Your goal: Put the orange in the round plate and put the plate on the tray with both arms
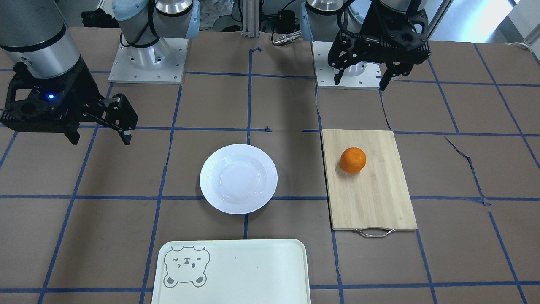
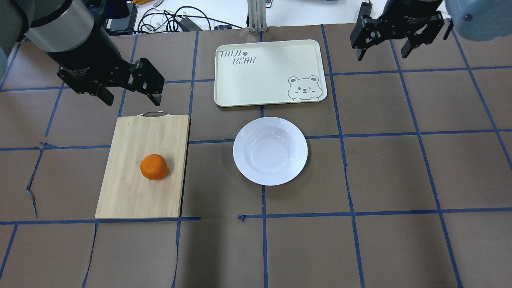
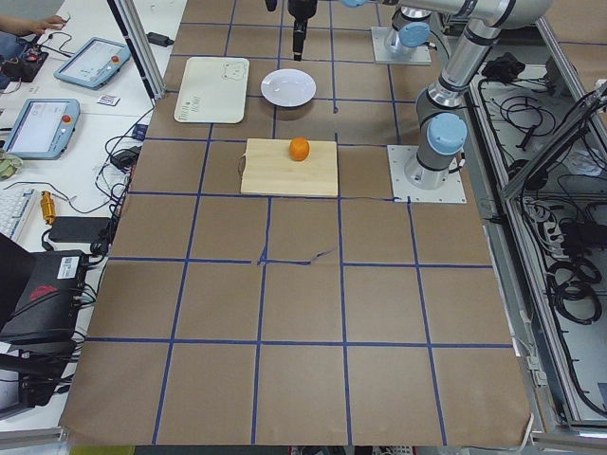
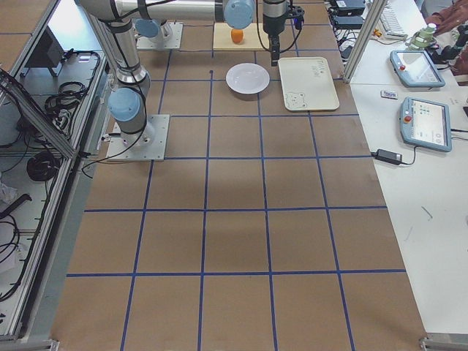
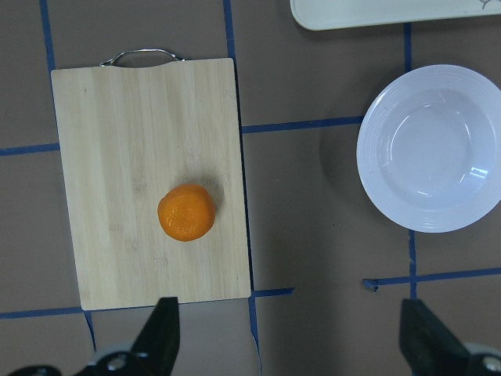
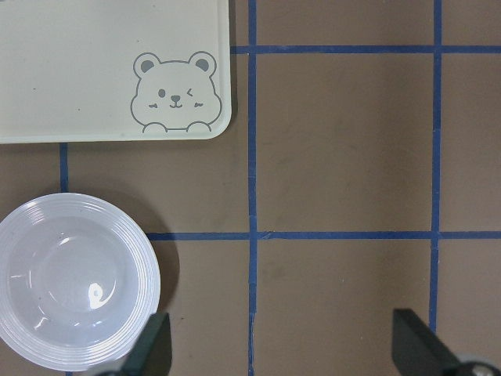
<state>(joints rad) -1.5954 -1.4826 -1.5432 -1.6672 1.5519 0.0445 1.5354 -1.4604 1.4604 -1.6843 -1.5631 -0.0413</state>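
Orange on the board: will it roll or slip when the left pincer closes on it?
Likely to roll if nudged: the orange is nearly round and sits loose on the flat cutting board. Its dimpled skin should give fair grip. It looks small, so probably light.

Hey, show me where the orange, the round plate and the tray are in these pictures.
orange (image 2: pixel 154 167), overhead exterior view, middle of its top skin.
round plate (image 2: pixel 270 151), overhead exterior view, bare sunken centre.
tray (image 2: pixel 260 78), overhead exterior view, bare middle of its floor.
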